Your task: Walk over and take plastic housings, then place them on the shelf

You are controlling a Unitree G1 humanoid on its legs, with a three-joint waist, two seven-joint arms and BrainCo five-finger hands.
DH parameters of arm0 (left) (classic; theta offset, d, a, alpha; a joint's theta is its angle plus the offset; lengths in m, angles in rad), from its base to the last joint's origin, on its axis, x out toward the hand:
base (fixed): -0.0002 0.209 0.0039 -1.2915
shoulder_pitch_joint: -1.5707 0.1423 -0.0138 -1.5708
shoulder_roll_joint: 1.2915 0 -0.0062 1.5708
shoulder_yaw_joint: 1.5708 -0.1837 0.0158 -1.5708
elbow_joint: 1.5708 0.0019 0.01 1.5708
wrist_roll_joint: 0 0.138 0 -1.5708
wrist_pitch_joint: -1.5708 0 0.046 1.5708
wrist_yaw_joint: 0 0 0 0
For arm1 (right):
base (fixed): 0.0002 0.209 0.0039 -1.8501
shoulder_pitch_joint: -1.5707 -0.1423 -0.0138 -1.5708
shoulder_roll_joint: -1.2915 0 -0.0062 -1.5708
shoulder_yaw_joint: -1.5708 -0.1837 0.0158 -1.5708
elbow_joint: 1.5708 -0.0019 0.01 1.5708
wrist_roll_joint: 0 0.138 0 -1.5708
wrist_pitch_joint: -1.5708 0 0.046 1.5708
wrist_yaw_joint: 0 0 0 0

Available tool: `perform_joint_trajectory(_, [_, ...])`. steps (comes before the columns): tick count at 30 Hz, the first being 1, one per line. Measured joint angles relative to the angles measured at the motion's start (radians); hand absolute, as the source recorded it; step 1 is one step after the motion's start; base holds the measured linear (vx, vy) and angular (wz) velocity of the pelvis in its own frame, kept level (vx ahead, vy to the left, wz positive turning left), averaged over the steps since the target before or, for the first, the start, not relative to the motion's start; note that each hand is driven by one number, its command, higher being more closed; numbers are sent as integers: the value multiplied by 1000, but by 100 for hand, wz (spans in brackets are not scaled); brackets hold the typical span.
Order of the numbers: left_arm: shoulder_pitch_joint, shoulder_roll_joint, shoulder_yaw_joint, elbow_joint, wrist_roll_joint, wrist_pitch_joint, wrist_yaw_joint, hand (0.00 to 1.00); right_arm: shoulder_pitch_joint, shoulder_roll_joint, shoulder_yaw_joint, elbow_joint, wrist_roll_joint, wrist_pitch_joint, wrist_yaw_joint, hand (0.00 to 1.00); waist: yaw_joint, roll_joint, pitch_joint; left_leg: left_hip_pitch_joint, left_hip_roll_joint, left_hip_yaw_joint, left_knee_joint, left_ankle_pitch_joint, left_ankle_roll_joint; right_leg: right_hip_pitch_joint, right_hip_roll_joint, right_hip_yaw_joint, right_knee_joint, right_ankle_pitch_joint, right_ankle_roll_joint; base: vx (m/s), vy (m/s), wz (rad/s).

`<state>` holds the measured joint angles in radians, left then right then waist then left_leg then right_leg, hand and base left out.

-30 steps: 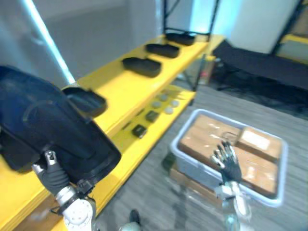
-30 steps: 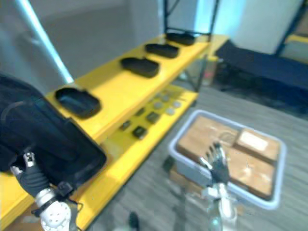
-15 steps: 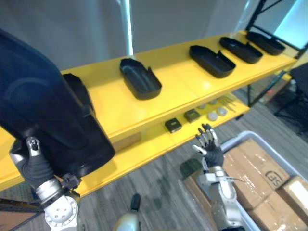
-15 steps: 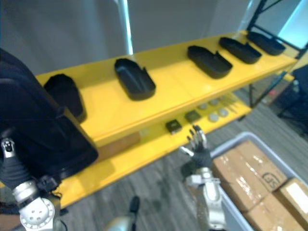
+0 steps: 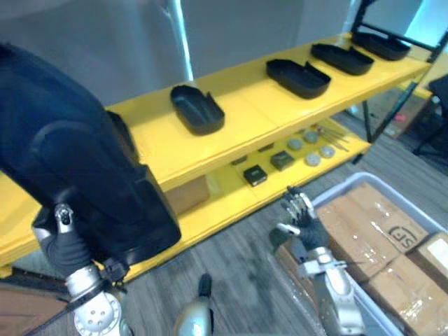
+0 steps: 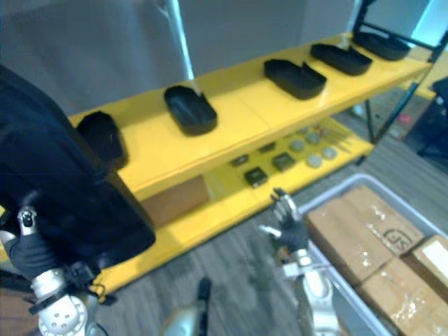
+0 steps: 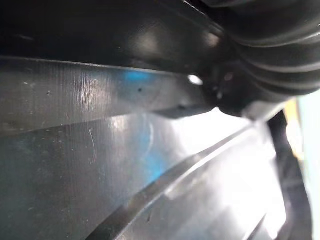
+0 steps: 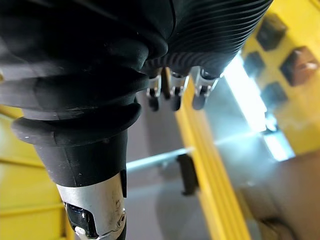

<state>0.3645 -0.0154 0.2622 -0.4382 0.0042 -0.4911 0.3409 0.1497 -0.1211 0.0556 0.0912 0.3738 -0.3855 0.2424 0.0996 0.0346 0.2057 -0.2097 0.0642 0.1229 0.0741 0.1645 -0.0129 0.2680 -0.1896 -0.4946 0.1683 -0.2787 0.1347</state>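
- The carried housing (image 5: 77, 175) fills the left of the frame, in front of the left end of the yellow shelf (image 5: 245, 119).
- It should go down flat on a bare stretch of the top board, clear of the shelved housings (image 5: 198, 108).
- The left hand (image 5: 66, 245) grips its lower edge, thumb over the front.
- The right hand (image 5: 301, 220), lower centre, is spread and empty.

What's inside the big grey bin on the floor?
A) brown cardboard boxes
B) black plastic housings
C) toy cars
A: brown cardboard boxes lie in the grey bin, while the black housings sit up on the yellow shelf.
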Motion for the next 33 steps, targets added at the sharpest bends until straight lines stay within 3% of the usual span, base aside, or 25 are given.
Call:
perform_joint_trajectory(2, [5,0,1,-1,1,-10,1,100,-4,22,-3,-3,3,-22,1,0,3,-12,0,-1,-22,18,5,1,-1,5,-21,-4,-5,-2,3,71,53,9])
perform_joint_trajectory(4, [2,4,9,-6,3,-27,-3,100,-23,51,-5,-4,10,-32,6,0,5,-41,3,-5,-49,39,10,-3,4,9,-50,-12,-5,-15,-5,115,72,15])
perform_joint_trajectory(5, [-9,8,19,-20,5,-31,-20,100,-29,66,-6,-9,10,-34,2,0,6,-75,2,-21,-74,52,37,-30,27,14,-79,-24,-2,-34,-39,117,68,28])
perform_joint_trajectory(6, [-17,9,24,-32,7,-32,-31,100,-30,70,-8,-12,10,-34,0,0,5,-95,-1,-31,-86,63,65,-54,40,17,-96,-29,4,-35,-45,198,72,38])
perform_joint_trajectory(8, [-72,11,31,-32,35,-36,-47,100,-39,60,-28,-17,8,-49,-6,0,-8,-93,6,-33,-100,32,143,-112,45,-48,-151,-1,277,34,-44,298,131,54])
perform_joint_trajectory(9, [-96,36,35,-32,45,-39,-51,100,-46,61,-38,-19,7,-62,-8,0,-4,-97,4,-9,-109,17,148,-144,52,-116,-191,50,455,113,-63,363,187,57])
perform_joint_trajectory(10, [-107,75,42,-32,47,-38,-46,100,-63,61,-40,-18,-5,-86,-10,0,-6,-103,5,29,-114,-6,132,-168,59,-172,-217,109,589,238,-61,383,129,40])
perform_joint_trajectory(11, [-115,102,41,-31,48,-34,-37,100,-78,63,-41,-17,-32,-107,-16,0,-10,-96,10,62,-118,-18,113,-176,68,-210,-232,139,682,271,-66,406,70,35])
perform_joint_trajectory(12, [-126,119,40,-29,51,-33,-32,100,-96,62,-37,-17,-51,-123,-22,0,-14,-93,12,93,-117,-40,96,-180,78,-248,-232,148,748,182,-85,378,37,47])
perform_joint_trajectory(13, [-143,132,41,-28,51,-30,-23,100,-121,57,-33,-19,-74,-137,-27,0,-25,-88,13,133,-108,-70,72,-183,77,-282,-207,143,764,102,-94,241,32,49])
perform_joint_trajectory(14, [-152,137,38,-27,51,-30,-18,100,-131,55,-32,-25,-80,-140,-29,0,-28,-74,18,149,-106,-86,62,-183,74,-299,-191,142,742,74,-95,290,4,69])
perform_joint_trajectory(16, [-216,166,31,17,48,-28,-5,100,-147,34,-34,-82,-115,-158,-55,0,-37,-63,17,176,-99,-137,47,-184,56,-325,-126,172,555,25,-99,247,-47,81])
perform_joint_trajectory(18, [-309,209,11,107,40,-5,18,100,-172,-6,-36,-163,-138,-172,-100,0,-60,-62,10,176,-104,-236,60,-195,31,-338,-43,321,308,35,-74,220,-164,131])
perform_joint_trajectory(19, [-324,212,3,122,39,6,27,100,-178,-14,-37,-180,-145,-182,-114,0,-62,-62,9,177,-107,-258,62,-199,23,-337,-33,345,277,43,-61,192,-238,131])
perform_joint_trajectory(20, [-331,211,-8,137,34,22,34,100,-195,-25,-36,-210,-153,-196,-128,0,-61,-84,-4,173,-120,-298,71,-210,6,-333,-32,363,215,74,-38,192,-311,98])
perform_joint_trajectory(21, [-316,206,-6,137,33,41,40,100,-225,-27,-34,-225,-151,-205,-121,0,-48,-109,-19,170,-136,-320,81,-225,-18,-317,-40,359,150,153,-45,194,-351,88])
perform_joint_trajectory(22, [-305,197,-5,139,33,53,45,100,-244,-32,-34,-229,-147,-207,-109,0,-43,-111,-22,168,-140,-338,94,-236,-33,-293,-43,347,132,138,-6,185,-392,66])
perform_joint_trajectory(24, [-229,139,-6,133,32,86,47,100,-316,-83,-10,-234,-96,-208,-62,0,-31,-44,-41,137,-78,-334,148,-262,-73,-228,20,274,49,151,-19,136,-328,56])
perform_joint_trajectory(26, [-175,95,-1,123,32,86,46,100,-354,-105,14,-240,-61,-208,-37,0,-9,-12,-51,139,-39,-328,143,-261,-85,-173,60,227,-2,154,-28,106,-272,62])
perform_joint_trajectory(27, [-157,70,1,111,25,84,39,100,-368,-111,26,-250,-66,-208,-33,0,-2,-2,-56,135,-16,-276,137,-258,-90,-147,74,185,-27,154,-41,77,-221,78])
perform_joint_trajectory(28, [-154,61,1,103,13,83,30,100,-372,-111,32,-260,-65,-207,-31,0,-3,2,-58,125,0,-217,130,-253,-86,-136,78,158,-32,149,-50,35,-175,104])
perform_joint_trajectory(30, [-156,41,1,89,-3,71,-2,100,-369,-110,56,-295,-71,-200,-19,0,-9,19,-69,97,96,15,138,-237,-17,-123,85,52,-6,132,-77,57,-179,116])
perform_joint_trajectory(31, [-157,41,1,89,-7,66,-11,100,-368,-112,64,-300,-73,-200,-13,0,-9,26,-73,87,108,47,148,-223,6,-124,82,29,12,127,-83,76,-84,117])
perform_joint_trajectory(32, [-163,48,-5,87,-7,55,-28,100,-370,-117,74,-309,-73,-199,2,0,-14,20,-69,63,92,74,186,-159,30,-140,62,-5,78,105,-105,-15,-36,103])
perform_joint_trajectory(33, [-161,48,-8,85,-7,50,-35,100,-374,-120,81,-309,-74,-199,17,0,-16,19,-66,59,88,89,189,-135,58,-152,61,-3,90,69,-121,-73,-28,120])
